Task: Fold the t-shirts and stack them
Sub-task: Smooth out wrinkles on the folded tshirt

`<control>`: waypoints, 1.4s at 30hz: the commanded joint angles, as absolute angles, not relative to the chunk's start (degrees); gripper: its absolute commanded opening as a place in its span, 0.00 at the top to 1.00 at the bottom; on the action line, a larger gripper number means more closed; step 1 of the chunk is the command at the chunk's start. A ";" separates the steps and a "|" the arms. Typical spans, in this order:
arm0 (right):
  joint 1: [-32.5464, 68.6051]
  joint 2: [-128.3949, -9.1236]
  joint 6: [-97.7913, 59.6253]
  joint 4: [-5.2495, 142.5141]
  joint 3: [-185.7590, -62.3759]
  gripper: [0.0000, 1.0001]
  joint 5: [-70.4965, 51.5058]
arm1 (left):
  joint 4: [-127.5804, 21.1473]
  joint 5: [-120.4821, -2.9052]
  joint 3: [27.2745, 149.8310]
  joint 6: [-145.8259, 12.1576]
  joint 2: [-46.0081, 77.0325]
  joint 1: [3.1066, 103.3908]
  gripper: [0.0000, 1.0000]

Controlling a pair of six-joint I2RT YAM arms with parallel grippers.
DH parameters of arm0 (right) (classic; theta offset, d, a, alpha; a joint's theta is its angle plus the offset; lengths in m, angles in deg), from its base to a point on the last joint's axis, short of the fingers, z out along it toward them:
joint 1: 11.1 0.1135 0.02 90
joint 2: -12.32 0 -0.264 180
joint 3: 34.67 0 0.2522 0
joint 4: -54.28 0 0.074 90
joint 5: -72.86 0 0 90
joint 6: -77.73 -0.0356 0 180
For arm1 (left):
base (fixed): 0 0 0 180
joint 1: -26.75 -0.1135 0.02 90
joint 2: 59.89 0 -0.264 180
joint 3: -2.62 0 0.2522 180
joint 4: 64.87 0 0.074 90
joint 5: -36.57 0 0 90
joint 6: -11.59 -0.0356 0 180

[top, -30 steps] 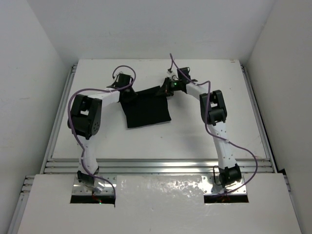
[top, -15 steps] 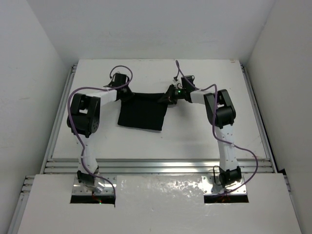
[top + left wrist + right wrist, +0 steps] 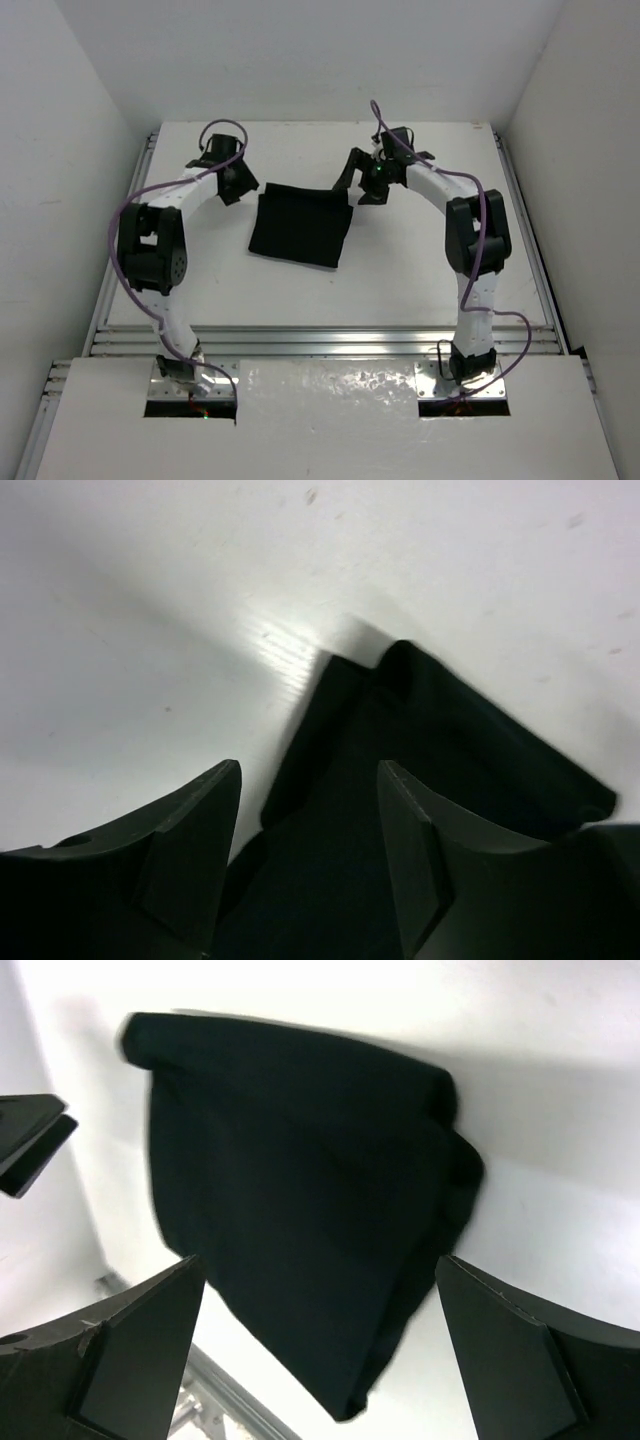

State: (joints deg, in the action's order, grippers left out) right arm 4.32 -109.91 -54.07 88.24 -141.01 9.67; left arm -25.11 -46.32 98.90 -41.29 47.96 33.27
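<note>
- Left gripper [image 3: 310, 772]: jaws apart, nothing between them, poised over a rumpled corner of the black t-shirt [image 3: 440, 740]; the other views show that corner too.
- Right gripper [image 3: 320, 1260]: jaws spread wide and empty; its fingers [image 3: 120, 1360] leave the lower corners in view.
- Overhead: the shirt lies folded mid-frame on the white table [image 3: 400, 270], between both grippers.
</note>
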 commanded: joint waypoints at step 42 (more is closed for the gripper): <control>8.16 -120.14 -42.24 110.05 -161.46 0.01 0.62 | -41.95 -69.94 82.93 -41.77 43.57 27.01 0.47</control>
State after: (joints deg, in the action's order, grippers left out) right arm 10.16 -124.08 -42.86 108.77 -159.04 0.91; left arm -40.96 -72.94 83.65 -41.97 50.21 27.39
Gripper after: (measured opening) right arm 0.986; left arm 0.518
